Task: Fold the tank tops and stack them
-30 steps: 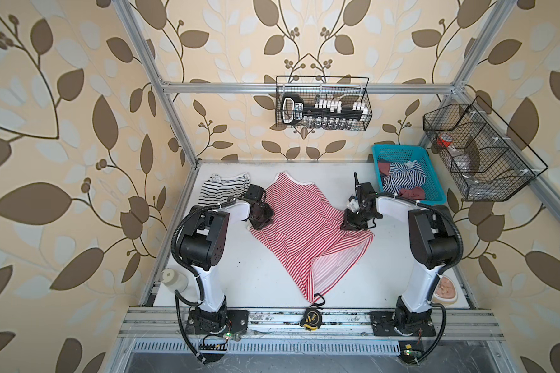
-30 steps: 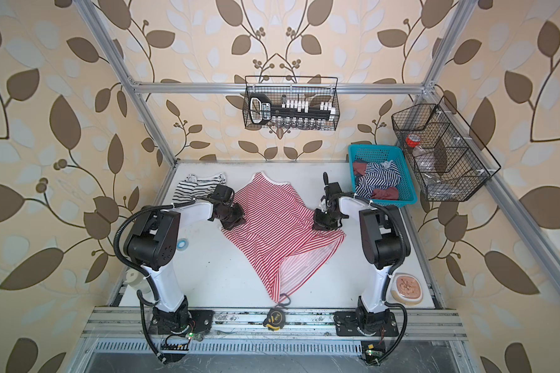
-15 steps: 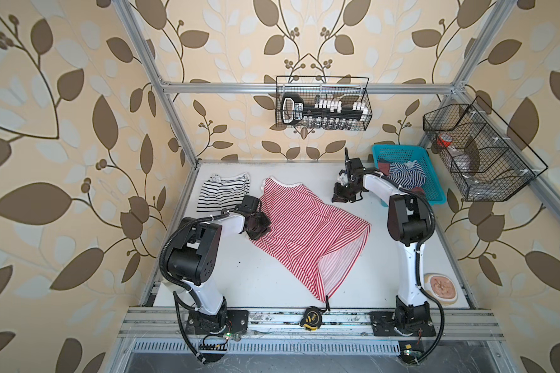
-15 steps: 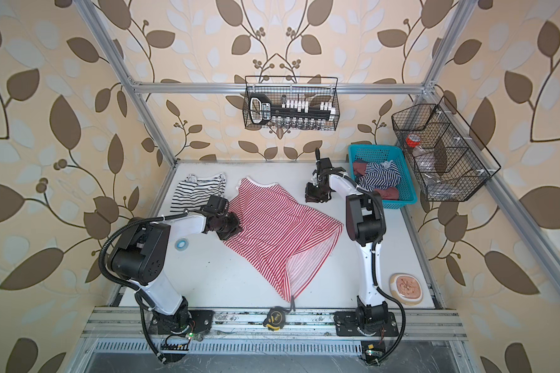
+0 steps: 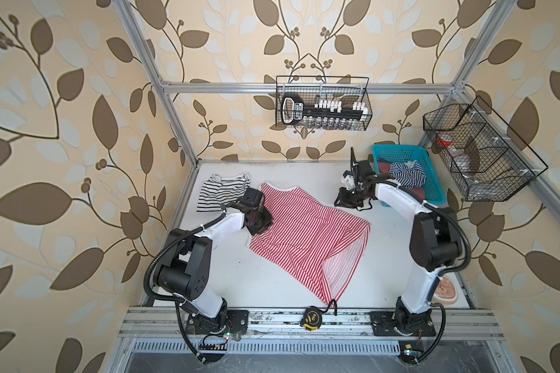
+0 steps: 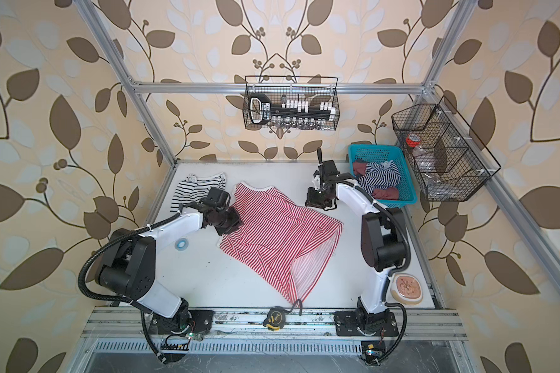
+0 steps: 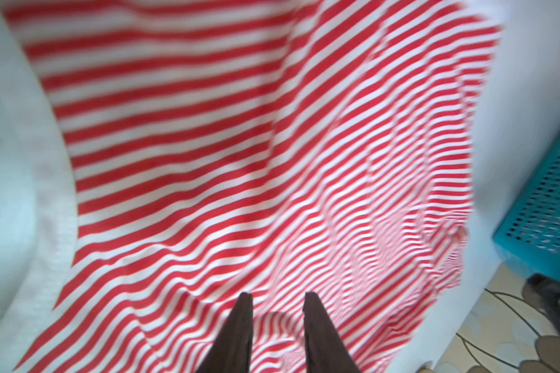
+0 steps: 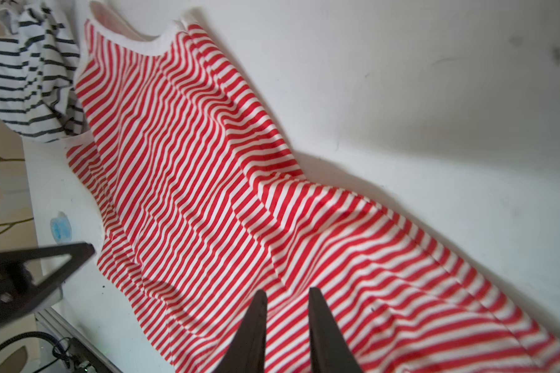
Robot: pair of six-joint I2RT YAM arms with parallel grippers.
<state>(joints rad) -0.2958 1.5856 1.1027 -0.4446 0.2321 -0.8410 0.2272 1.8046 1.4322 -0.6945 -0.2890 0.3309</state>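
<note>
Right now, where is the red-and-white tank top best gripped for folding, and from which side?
Probably at its open hem, coming from the right side of the table. The red-and-white tank top lies flat, but there its pale inside shows, so the layers are offset and an edge is free to pinch.

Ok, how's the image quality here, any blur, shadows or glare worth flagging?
Left wrist view: the red-and-white tank top is blurred, its stripes smeared. Right wrist view: sharper, with a shadow on the table along the top's edge. Both top views: crisp, evenly lit, no glare.
</note>
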